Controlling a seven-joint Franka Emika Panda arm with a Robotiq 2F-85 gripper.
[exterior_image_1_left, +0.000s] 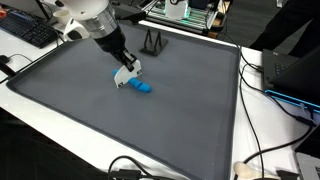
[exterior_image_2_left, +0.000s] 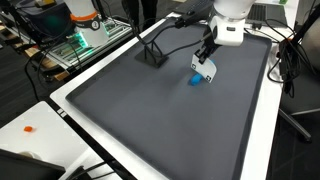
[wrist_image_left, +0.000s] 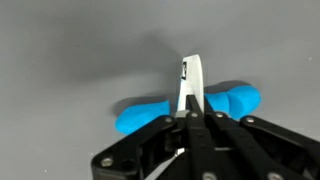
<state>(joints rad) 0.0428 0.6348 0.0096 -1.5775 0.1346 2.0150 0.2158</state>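
Observation:
My gripper (exterior_image_1_left: 124, 66) hangs over the far middle of a dark grey mat (exterior_image_1_left: 120, 120), which also shows in an exterior view (exterior_image_2_left: 150, 120). It is shut on a thin white flat piece (exterior_image_1_left: 123, 76), held edge-on in the wrist view (wrist_image_left: 190, 80). A small blue object (exterior_image_1_left: 140, 87) lies on the mat just beside and below the white piece. It also shows in an exterior view (exterior_image_2_left: 196, 79) and behind the fingers in the wrist view (wrist_image_left: 145, 115). The white piece is close to the blue object; I cannot tell whether they touch.
A small black stand (exterior_image_1_left: 152, 42) sits at the mat's far edge, also in an exterior view (exterior_image_2_left: 152, 55). A keyboard (exterior_image_1_left: 30, 30), cables (exterior_image_1_left: 262, 150) and equipment surround the white table rim (exterior_image_1_left: 60, 120).

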